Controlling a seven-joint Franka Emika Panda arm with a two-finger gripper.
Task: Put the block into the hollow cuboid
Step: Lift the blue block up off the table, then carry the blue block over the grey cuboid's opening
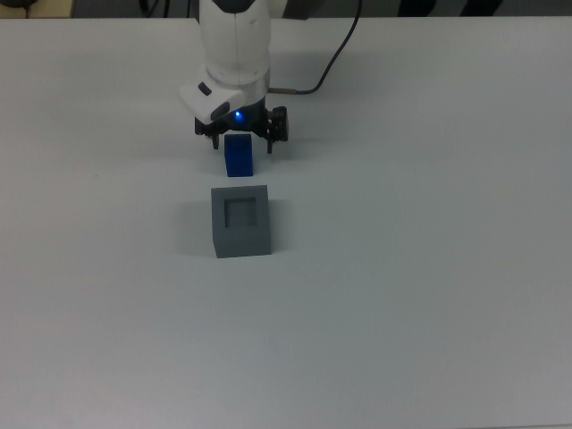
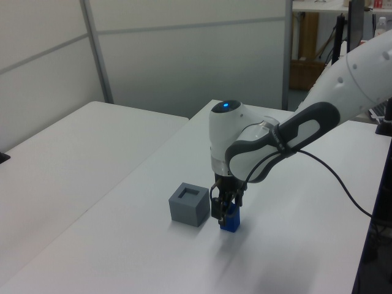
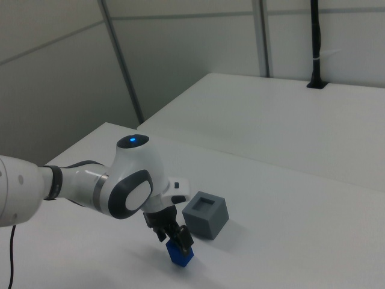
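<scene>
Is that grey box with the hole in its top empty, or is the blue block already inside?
Empty. The hollow cuboid shows a bare recess in the top view, and the block stands on the table beside it, under the gripper.

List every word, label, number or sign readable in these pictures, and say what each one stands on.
None can be read. The block, the hollow cuboid, the white table and the arm with its gripper bear no readable text in any view; the arm shows only a blue light.
</scene>
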